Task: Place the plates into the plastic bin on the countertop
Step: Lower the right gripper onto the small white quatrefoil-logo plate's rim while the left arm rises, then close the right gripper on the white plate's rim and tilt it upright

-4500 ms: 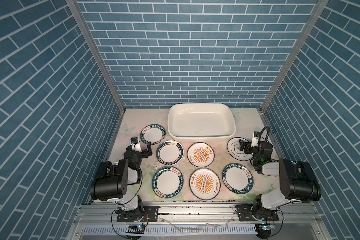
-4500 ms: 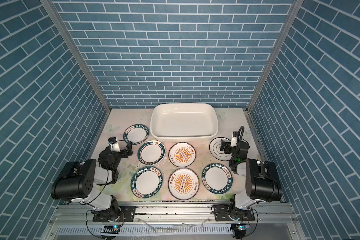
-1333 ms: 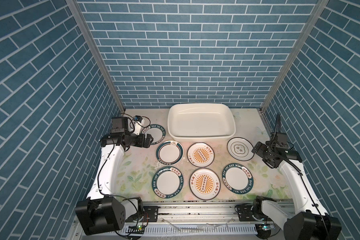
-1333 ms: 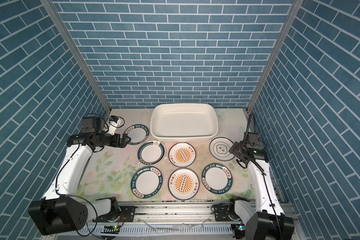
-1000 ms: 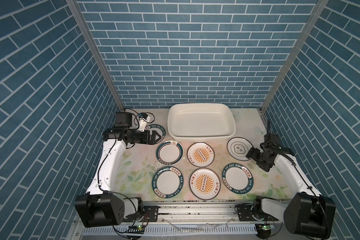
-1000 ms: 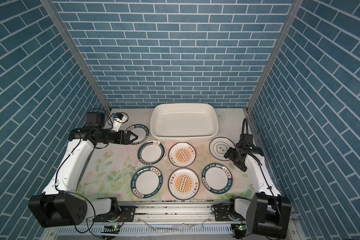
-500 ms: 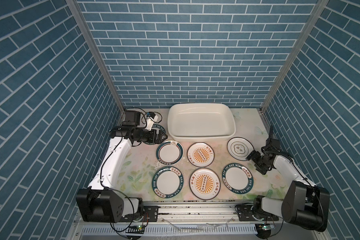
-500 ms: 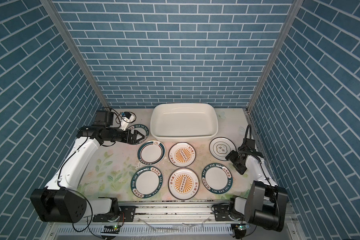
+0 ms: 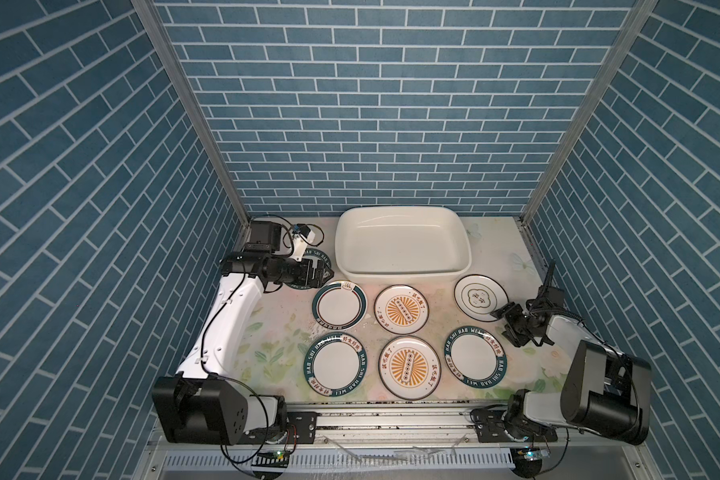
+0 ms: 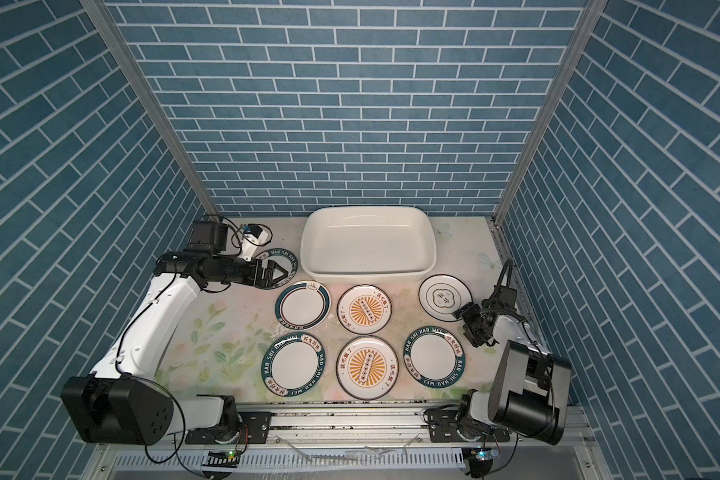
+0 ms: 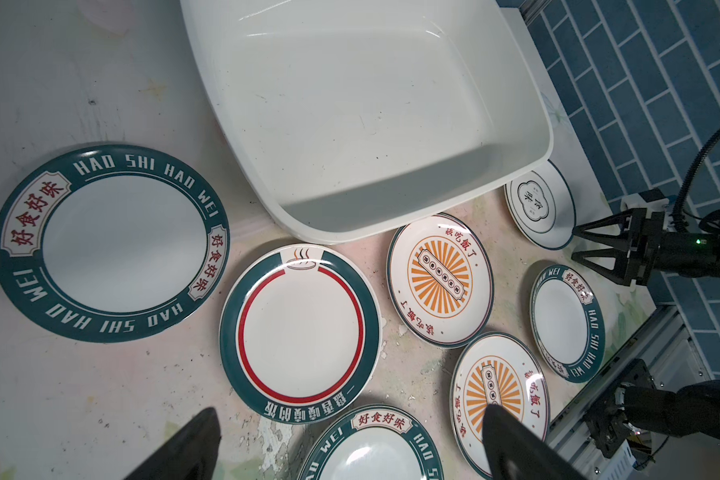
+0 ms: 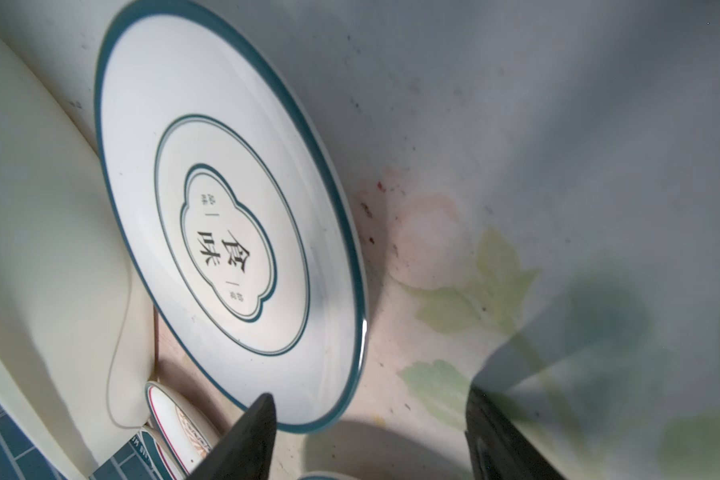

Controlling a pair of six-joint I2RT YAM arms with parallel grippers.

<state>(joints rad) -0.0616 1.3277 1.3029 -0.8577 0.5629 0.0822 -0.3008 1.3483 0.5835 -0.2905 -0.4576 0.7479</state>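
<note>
Left gripper spread above 1 lettered plate; right gripper spread (holding nothing) beside the ringed plate.

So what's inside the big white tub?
Nothing I can see: the tub shows only its bare white floor with a few dark specks. In both top views its near wall hides a thin strip of that floor.
</note>
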